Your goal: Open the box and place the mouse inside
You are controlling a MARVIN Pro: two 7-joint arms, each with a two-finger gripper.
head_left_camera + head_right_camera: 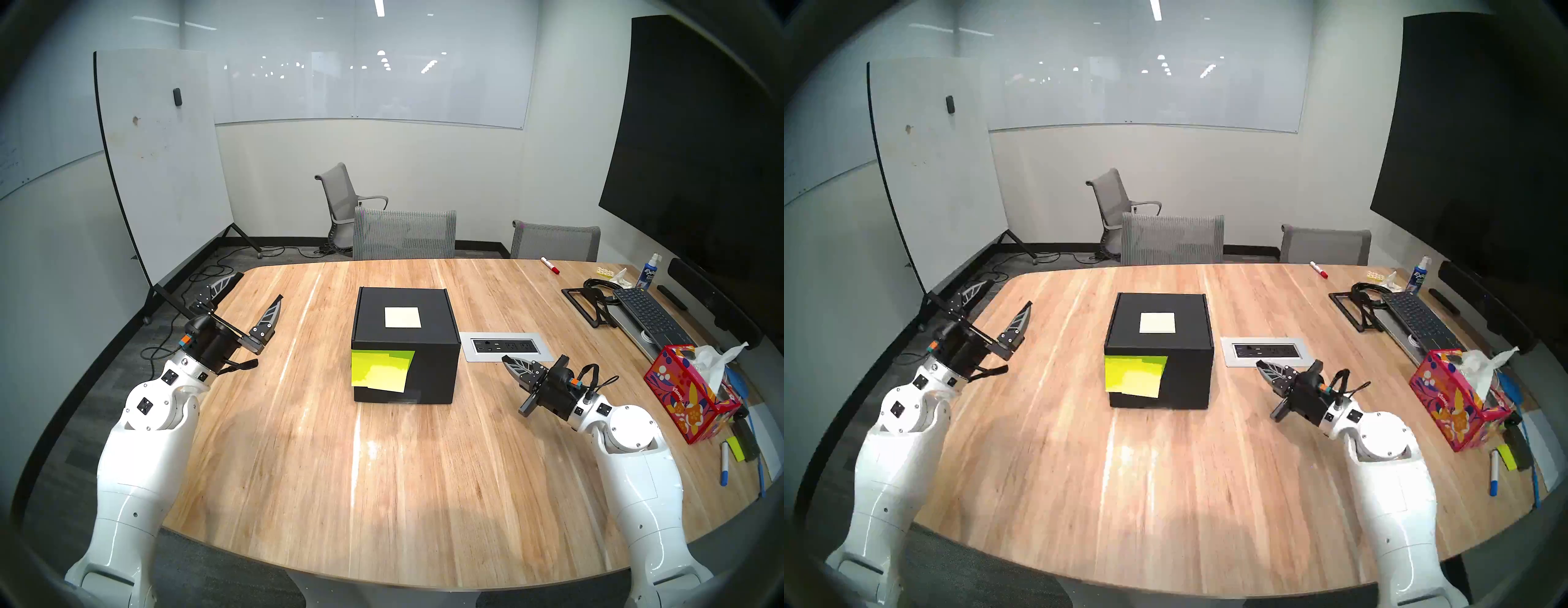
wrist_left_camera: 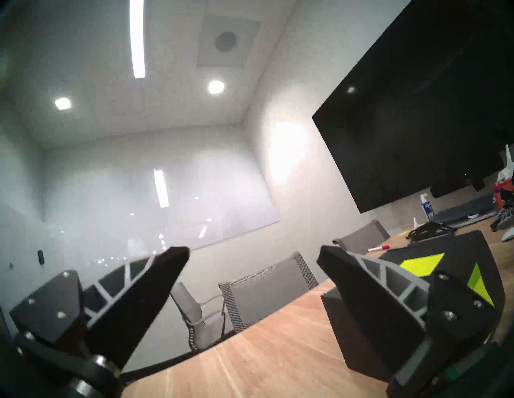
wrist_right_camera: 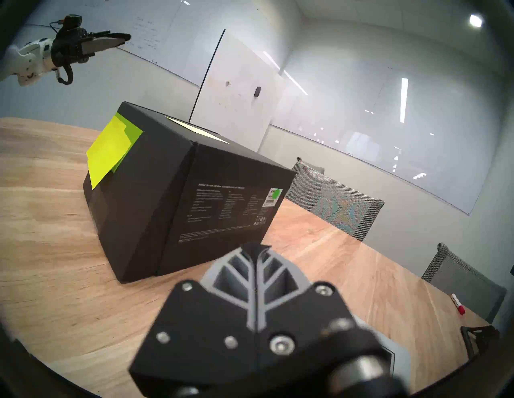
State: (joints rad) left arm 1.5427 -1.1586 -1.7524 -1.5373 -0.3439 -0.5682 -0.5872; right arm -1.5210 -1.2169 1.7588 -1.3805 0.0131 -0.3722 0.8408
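Head view: box [image 1: 405, 339] sits closed mid-table between both arms — left gripper [image 1: 250, 297] spread wide and empty, raised off to its left; right gripper [image 1: 511, 365] pinched shut, empty, nearer. Mouse unseen.

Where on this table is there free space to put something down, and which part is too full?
The table is bare across the wide near strip between the black box and the robot's edge, and on the left between the box and the left gripper. The far strip behind the box is bare up to the red marker. The right edge is crowded: keyboard, tissue box, pens.
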